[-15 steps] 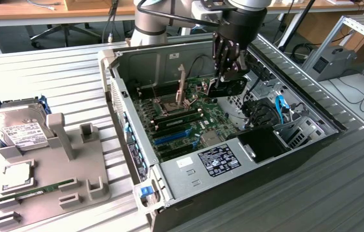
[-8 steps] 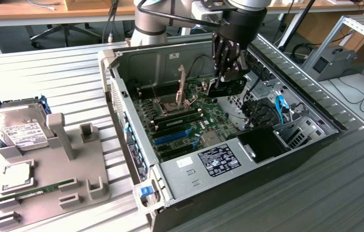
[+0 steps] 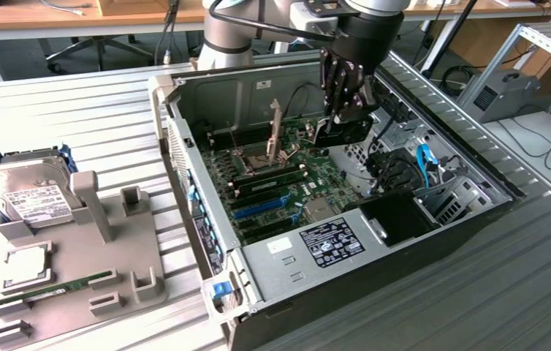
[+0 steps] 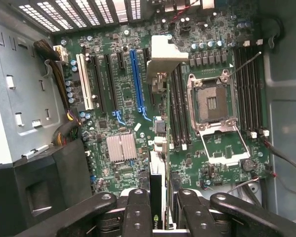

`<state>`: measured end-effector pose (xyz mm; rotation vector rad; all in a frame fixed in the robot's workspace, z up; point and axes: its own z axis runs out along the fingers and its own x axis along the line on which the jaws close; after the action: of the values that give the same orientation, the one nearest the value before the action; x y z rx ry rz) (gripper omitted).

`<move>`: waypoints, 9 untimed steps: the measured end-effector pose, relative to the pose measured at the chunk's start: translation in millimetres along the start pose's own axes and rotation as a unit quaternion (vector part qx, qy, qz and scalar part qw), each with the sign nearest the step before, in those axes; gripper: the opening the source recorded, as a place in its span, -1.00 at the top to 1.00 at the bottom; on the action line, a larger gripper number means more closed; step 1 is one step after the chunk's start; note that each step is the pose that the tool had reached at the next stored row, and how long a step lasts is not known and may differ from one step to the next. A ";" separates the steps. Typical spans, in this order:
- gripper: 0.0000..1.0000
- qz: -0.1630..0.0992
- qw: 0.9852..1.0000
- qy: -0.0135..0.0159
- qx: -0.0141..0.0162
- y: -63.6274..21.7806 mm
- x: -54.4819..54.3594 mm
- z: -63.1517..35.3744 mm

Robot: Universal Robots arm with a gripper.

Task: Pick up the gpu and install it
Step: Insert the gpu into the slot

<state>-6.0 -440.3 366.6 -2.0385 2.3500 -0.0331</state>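
Three spare parts lie on the grey fixture (image 3: 109, 289) at the exterior view's left: a silver labelled hard drive (image 3: 30, 199) at its far end, a square processor (image 3: 26, 263) nearer, and a narrow green RAM stick (image 3: 56, 287) nearest. The fixture rests on a slatted metal table (image 3: 80, 124).

Just right of it the open computer case (image 3: 256, 95) lies on its side, with the green motherboard (image 3: 290, 186) facing up. On the board's left part is the open CPU socket (image 3: 256, 162), also seen from the wrist (image 4: 212, 101). The blue expansion slots (image 3: 256, 208) sit nearer the camera.

Over the far right part of the board, the gripper (image 3: 346, 110) hangs down inside the case. Its fingers (image 4: 138, 215) are drawn partway together and clamped on the gpu (image 3: 347, 131), which hangs below them above the board.

In the wrist view the gpu (image 4: 156, 195) shows edge-on as a thin black card with a green logo, pinched between the two sides of the gripper (image 4: 160, 219). It is clear of the long blue slot (image 4: 138, 79) and not seated in it. A silver heatsink (image 4: 121, 147) lies to the left of the card.

At the case's near right a black box (image 3: 397, 219) sits beside a labelled metal plate (image 3: 332, 243).
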 end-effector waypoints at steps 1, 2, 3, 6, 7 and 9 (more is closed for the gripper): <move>0.48 -0.001 1.000 0.000 0.000 0.0 0.0 0.0; 0.48 -0.002 1.000 0.000 0.000 0.0 0.0 0.0; 0.48 -0.003 1.000 0.000 0.000 0.0 0.0 0.0; 0.48 -0.007 1.000 0.000 0.000 0.0 -0.1 0.0; 0.48 -0.008 1.000 0.000 0.000 0.0 -0.1 0.0; 0.48 -0.010 1.000 0.000 0.000 0.0 -0.1 0.0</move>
<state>-6.0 -440.3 366.7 -2.0609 2.3303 -0.0327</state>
